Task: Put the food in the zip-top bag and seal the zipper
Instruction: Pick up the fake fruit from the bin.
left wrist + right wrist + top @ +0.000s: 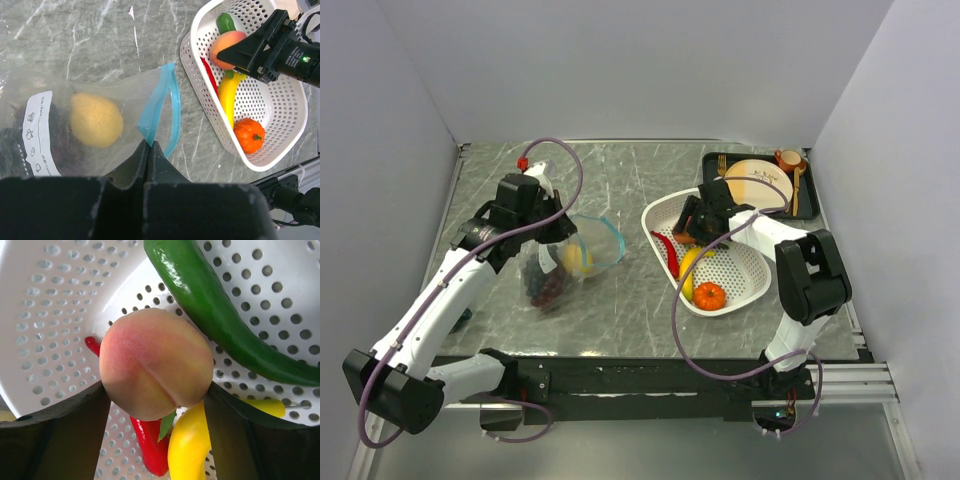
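The clear zip-top bag point(565, 265) lies left of centre, mouth open toward the basket, with a lemon point(96, 120) and dark grapes point(548, 288) inside. My left gripper point(149, 145) is shut on the bag's teal-blue zipper point(165, 107) at the near lip. My right gripper point(156, 390) is inside the white basket, shut on the peach point(156, 362), which it holds over the red chili point(150, 445) and the banana point(190, 445). A green pepper point(225, 305) and an orange pumpkin point(710, 296) also lie in the basket.
The white perforated basket point(750, 270) stands right of centre. Behind it is a black tray point(712, 165) with a beige plate point(752, 182), an orange cup point(788, 158) and cutlery. Grey walls close in the table on three sides.
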Available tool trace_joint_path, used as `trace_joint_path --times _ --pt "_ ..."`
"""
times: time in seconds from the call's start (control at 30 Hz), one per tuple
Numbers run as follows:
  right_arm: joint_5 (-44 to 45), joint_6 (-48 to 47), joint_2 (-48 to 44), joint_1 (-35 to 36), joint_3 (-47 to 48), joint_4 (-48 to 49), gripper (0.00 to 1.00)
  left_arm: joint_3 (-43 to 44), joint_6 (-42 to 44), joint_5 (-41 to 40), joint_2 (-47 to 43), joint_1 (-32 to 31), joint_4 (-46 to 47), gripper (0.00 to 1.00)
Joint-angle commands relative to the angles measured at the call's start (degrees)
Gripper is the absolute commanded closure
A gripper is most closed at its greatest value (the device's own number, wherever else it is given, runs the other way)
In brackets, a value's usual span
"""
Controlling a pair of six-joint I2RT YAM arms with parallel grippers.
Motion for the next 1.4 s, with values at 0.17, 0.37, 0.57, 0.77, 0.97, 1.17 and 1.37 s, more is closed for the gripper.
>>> trace_joint_path --times 0.17,0.37,0.57,0.77,0.97,1.17,1.37 --pt "1.22 -4.26 -2.79 -0.59 0.83 2.19 0.05 -0.12 0.62 0.04 -0.88 -0.25 1.7 0.99" --pt "5.08 -7.51 -3.85 -0.59 2.93 -0.61 0.02 -0.56 0.53 0.21 -0.88 -0.25 1.79 0.99" --pt "5.09 -9.45 0.35 -0.5 6.53 -2.37 0.02 -0.21 0.53 0.3 -0.52 -0.25 1.7 0.99" --pt "4.21 -9.63 2.82 -0.59 8.56 -3.33 0.07 -0.03 0.71 0.04 -0.44 -0.25 1.17 0.99" --pt "4.12 -10.33 3.45 -0.5 9.18 -5.28 0.14 -0.3 0.27 0.21 -0.61 -0.25 1.61 0.99" --pt "4.21 -11.03 0.02 -0.5 6.81 -4.05 0.55 -0.03 0.44 0.74 0.0 -0.25 1.96 0.99" --pt "1.84 -9.72 -5.34 -0.5 4.52 -3.08 0.56 -0.03 0.53 0.65 0.09 -0.25 1.7 0.99"
